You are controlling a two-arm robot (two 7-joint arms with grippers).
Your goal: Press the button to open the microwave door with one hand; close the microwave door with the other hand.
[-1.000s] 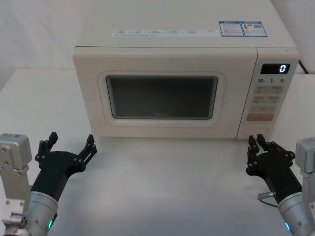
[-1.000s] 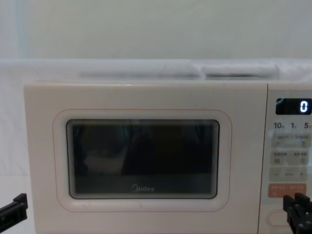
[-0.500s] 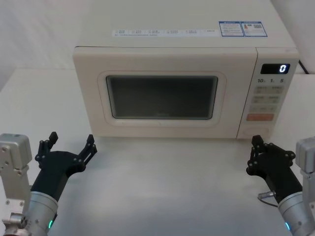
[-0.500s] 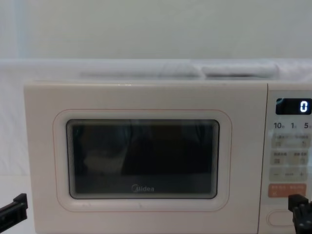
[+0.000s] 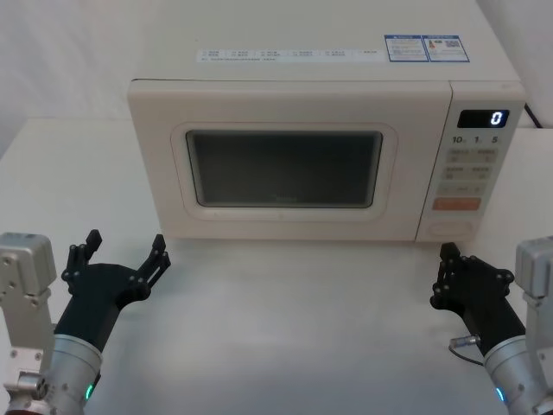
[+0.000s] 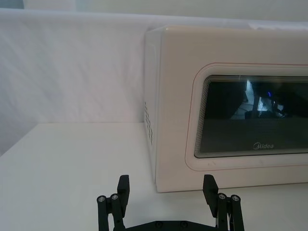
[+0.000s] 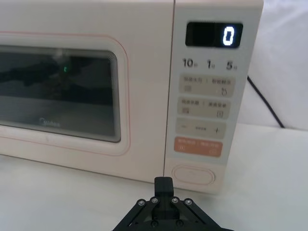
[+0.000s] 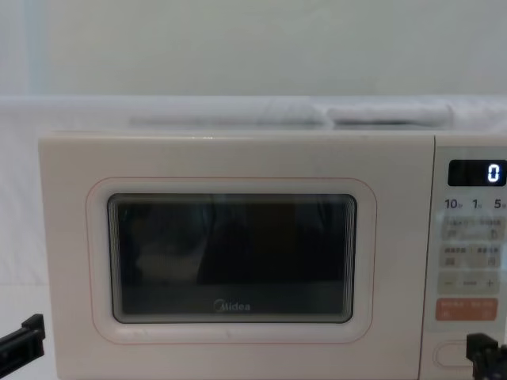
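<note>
The cream microwave stands at the table's back, and the microwave door point(image 5: 283, 169) with its dark window is shut flush. The button point(image 5: 451, 229), a blank cream pill, sits at the foot of the control panel under the orange key point(image 7: 199, 146). My right gripper point(image 5: 446, 259) is shut and empty. It hovers low over the table a short way in front of the button point(image 7: 194, 175) and points at it without touching. The left gripper point(image 5: 125, 251) stands open in front of the door's left corner, clear of it.
A white table point(image 5: 294, 328) stretches between both arms and the microwave. A black cable point(image 7: 264, 101) runs down behind the microwave's right side. The display point(image 5: 484, 119) reads 0. A white wall lies behind.
The right gripper's fingers have closed together, and it has sunk a little lower in front of the button. The left arm and the door have not moved.
</note>
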